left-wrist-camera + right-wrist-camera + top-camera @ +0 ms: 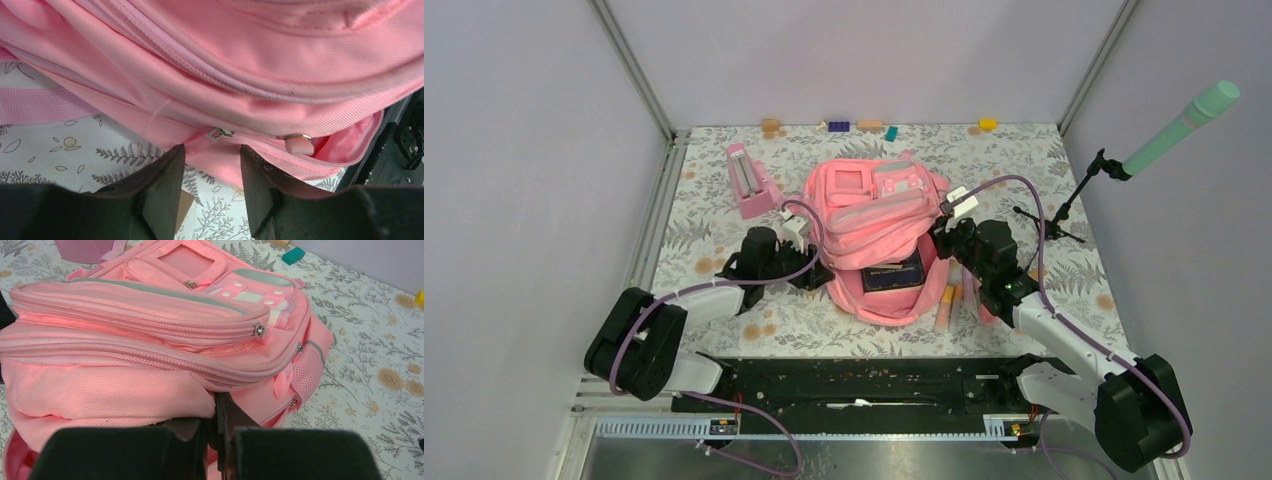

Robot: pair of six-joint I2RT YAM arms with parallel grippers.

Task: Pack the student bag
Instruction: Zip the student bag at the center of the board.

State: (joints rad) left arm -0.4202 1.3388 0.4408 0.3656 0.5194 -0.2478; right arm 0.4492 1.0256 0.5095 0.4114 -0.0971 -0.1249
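Dark fingers point(165, 190) of my left gripper point(212, 152) fill the foreground, standing part-way apart with nothing clamped between them, their tips just short of the student bag point(260, 65) at its left flank. Straight ahead of the gap sits a small metal zip slider point(220, 133) on the bag's lowest seam. A pink pull tab point(299, 144) hangs a little further along the same zip, where the compartment gapes.

On the bag's opposite flank my right gripper point(219, 402) shows its fingers pressed together under the main zip band; whether a fold of cloth is caught between them I cannot tell.

From overhead the bag lies on the floral tablecloth point(714, 240), front pockets up, with a dark book point(892, 275) showing in its open near-side mouth. Several pastel pens point(951, 300) lie just beside the bag's near right corner, outside it.

I judge the packing part done: the book is in and the pens are not. The step in hand looks like getting a hold on the bag's rim at the zip. Next I need to ease the left fingers forward until they bracket the slider or the rim, then pinch squarely. The right side has to steady the bag against the pull, since the soft fabric may slip or bunch.
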